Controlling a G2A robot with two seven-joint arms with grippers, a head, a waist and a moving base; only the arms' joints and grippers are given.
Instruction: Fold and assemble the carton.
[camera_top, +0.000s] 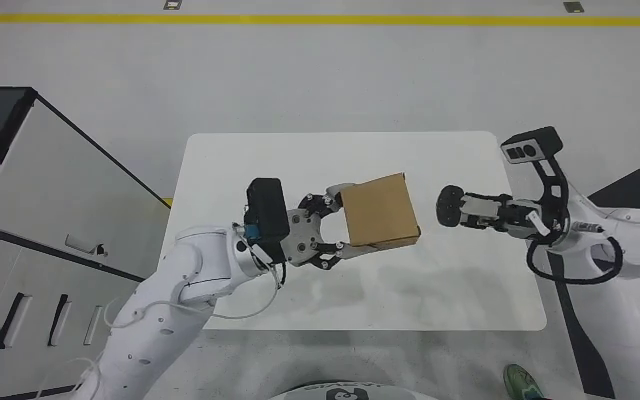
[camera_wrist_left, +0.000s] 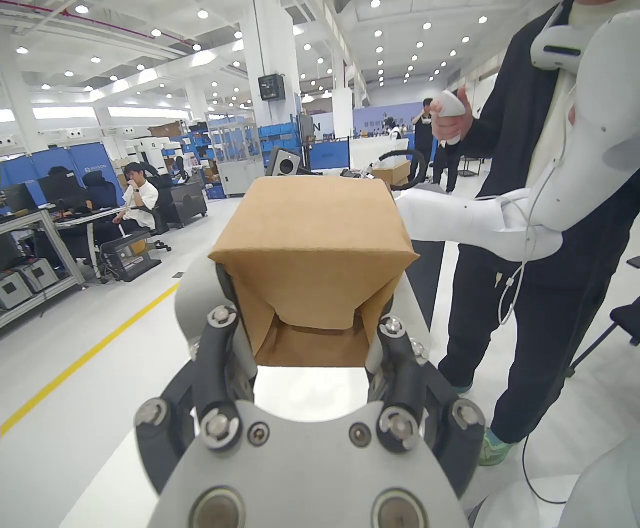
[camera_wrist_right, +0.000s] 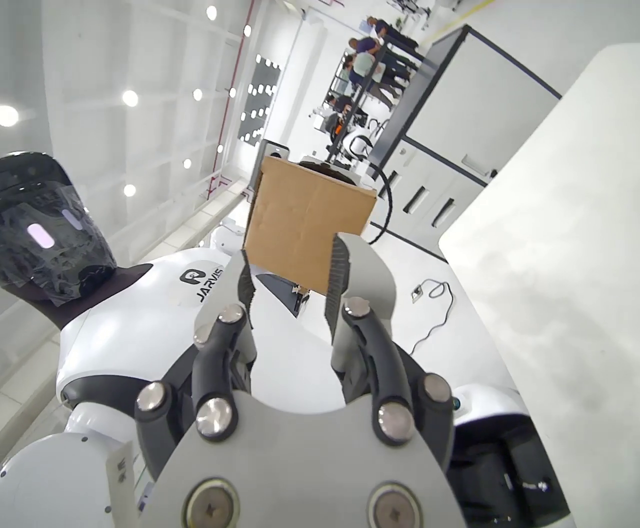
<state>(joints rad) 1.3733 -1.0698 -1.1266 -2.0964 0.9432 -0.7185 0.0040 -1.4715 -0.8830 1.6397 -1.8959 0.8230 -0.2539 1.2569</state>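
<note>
The carton (camera_top: 380, 210) was near the middle of the tabletop (camera_top: 300, 160), and the left jaws had it from its 9 o'clock side. They were spread wide, one on each side wall at that end, and pressed against the cardboard. I think this wide grip was chosen to keep the box square while the other arm works on it.

In the left wrist view, the end of the carton (camera_wrist_left: 310, 235) that faced the wrist was not closed. One flap hung down into the opening and the side flaps stood out toward the jaws. The jaws probably also kept these side flaps from springing apart.

The right jaws waited at 3 o'clock from the carton, well apart from it. They were open about halfway and had nothing between them. They were turned toward the carton (camera_wrist_right: 305, 220), whose end on that side looked closed, with a seam across it. From there they seemed ready to push or steady that end.

I could not tell whether the box rested on the tabletop (camera_wrist_right: 550, 225) or was lifted a little, because its underside was hidden. The tips of the left jaws were partly covered by the carton, so the exact contact was hard to make out.
</note>
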